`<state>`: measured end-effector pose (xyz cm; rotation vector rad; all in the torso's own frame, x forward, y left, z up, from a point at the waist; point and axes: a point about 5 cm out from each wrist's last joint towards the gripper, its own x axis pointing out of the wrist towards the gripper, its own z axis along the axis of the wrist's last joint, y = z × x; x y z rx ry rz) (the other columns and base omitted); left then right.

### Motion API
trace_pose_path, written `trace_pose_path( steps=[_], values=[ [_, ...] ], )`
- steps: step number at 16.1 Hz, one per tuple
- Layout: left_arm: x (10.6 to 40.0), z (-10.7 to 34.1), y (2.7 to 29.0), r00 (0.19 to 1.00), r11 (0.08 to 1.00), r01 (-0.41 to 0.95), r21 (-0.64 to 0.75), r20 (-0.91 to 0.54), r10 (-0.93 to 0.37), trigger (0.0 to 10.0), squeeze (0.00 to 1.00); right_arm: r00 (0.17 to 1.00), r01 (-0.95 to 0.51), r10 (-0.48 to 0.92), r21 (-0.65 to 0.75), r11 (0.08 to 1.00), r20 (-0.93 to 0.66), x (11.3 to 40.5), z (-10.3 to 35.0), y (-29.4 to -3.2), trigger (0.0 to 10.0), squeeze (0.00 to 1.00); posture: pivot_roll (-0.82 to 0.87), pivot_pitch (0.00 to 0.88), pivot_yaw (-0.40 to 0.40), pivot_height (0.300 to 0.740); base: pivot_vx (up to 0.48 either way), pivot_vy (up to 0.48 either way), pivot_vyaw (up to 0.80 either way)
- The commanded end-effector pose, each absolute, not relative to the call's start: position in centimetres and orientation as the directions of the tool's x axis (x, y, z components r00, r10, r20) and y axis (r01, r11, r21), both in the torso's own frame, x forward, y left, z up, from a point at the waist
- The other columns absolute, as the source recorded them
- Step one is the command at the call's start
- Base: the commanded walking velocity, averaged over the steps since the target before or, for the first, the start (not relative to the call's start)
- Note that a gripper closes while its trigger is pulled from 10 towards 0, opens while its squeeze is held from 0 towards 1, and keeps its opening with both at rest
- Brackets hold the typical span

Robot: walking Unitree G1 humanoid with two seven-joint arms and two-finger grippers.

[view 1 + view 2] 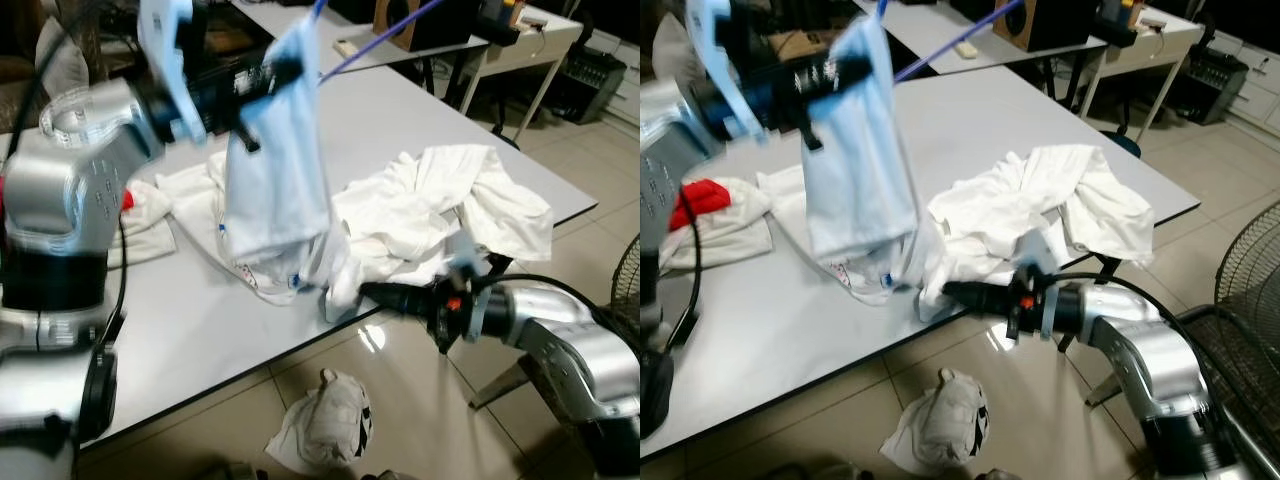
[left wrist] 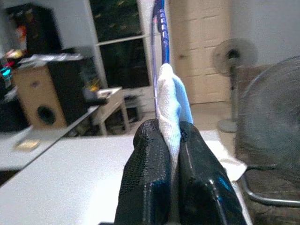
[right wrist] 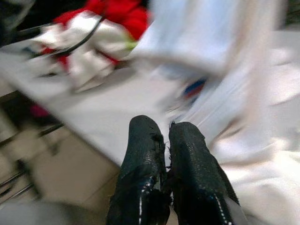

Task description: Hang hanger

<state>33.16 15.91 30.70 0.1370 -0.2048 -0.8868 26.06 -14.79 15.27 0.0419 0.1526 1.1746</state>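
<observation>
Hanger [image 1: 375, 45] w/ white shirt [image 1: 272, 170] is hanging above the table [image 1: 420, 110]; we're pinching cloth in left gripper [image 2: 169, 136]. Right gripper [image 3: 165, 136], fingers together on nothing, is idling by the edge. Imo keep it level, lift slow.

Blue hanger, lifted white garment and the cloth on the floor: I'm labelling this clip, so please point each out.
blue hanger [image 1: 375, 42], left eye view, on its thin blue rod.
white garment [image 1: 272, 190], left eye view, middle of the hanging fabric.
cloth on the floor [image 1: 940, 420], right eye view, centre of the crumpled heap.
</observation>
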Motion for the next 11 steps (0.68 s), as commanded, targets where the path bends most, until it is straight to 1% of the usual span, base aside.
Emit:
trace_pose_path(
  steps=[1, 2, 3, 4, 5, 7, 9, 10, 11],
  values=[
    [33.1, 30.4, 16.2, 0.656, 0.670, 0.716, 0.196, 0.141, -0.742, 0.0, 0.00, 0.526, -0.844, 0.847, 0.079, 0.531, -0.073, 26.6, 15.9, -15.4, 10.0, 0.00, -0.10, 0.000, -0.007, 0.740, 0.000, 0.000, 0.00],
    [33.3, 29.4, 16.7, 0.702, 0.715, 0.678, 0.173, 0.138, -0.699, 0.0, 0.00, 0.620, -0.777, 0.783, 0.106, 0.620, -0.036, 26.8, 16.0, -15.5, 10.0, 0.00, -0.11, 0.000, -0.003, 0.740, 0.000, 0.000, 0.00],
    [33.3, 28.1, 17.1, 0.754, 0.766, 0.627, 0.140, 0.137, -0.643, 0.0, 0.00, 0.666, -0.740, 0.746, 0.145, 0.657, 0.013, 26.4, 16.1, -14.8, 10.0, 0.00, -0.12, 0.000, 0.007, 0.740, 0.000, 0.000, 0.00],
    [33.2, 27.0, 17.4, 0.793, 0.805, 0.583, 0.108, 0.142, -0.593, 0.0, 0.00, 0.717, -0.689, 0.697, 0.182, 0.702, 0.028, 26.3, 15.9, -14.4, 10.0, 0.93, -0.13, 0.000, 0.015, 0.740, 0.000, 0.000, 0.00],
    [33.2, 26.6, 17.3, 0.806, 0.820, 0.563, 0.102, 0.149, -0.572, 0.0, 0.00, 0.747, -0.653, 0.665, 0.210, 0.727, 0.022, 26.5, 15.6, -14.2, 10.0, 1.00, -0.13, 0.000, 0.016, 0.740, 0.000, 0.000, 0.00],
    [33.1, 27.1, 16.9, 0.802, 0.824, 0.563, 0.069, 0.197, -0.564, 0.0, 0.00, 0.791, -0.592, 0.611, 0.267, 0.760, 0.014, 27.0, 15.0, -13.8, 10.0, 1.00, -0.13, 0.000, 0.010, 0.740, 0.000, 0.000, 0.00],
    [32.9, 27.5, 16.6, 0.813, 0.840, 0.542, 0.028, 0.238, -0.532, 0.0, 0.00, 0.829, -0.537, 0.560, 0.288, 0.793, 0.003, 27.4, 14.7, -13.3, 10.0, 1.00, -0.13, 0.000, -0.003, 0.740, 0.000, 0.000, 0.00],
    [32.8, 26.1, 16.9, 0.844, 0.863, 0.503, 0.056, 0.185, -0.504, 0.0, 0.00, 0.840, -0.528, 0.542, 0.296, 0.796, 0.039, 27.4, 15.2, -12.9, 10.0, 1.00, -0.12, 0.000, -0.007, 0.740, 0.000, 0.000, 0.00],
    [32.6, 24.4, 17.6, 0.882, 0.892, 0.445, 0.082, 0.129, -0.452, 0.0, 0.00, 0.855, -0.514, 0.512, 0.265, 0.816, 0.083, 27.3, 16.1, -12.4, 10.0, 1.00, -0.12, 0.000, -0.008, 0.740, 0.000, 0.000, 0.00]
  ],
)
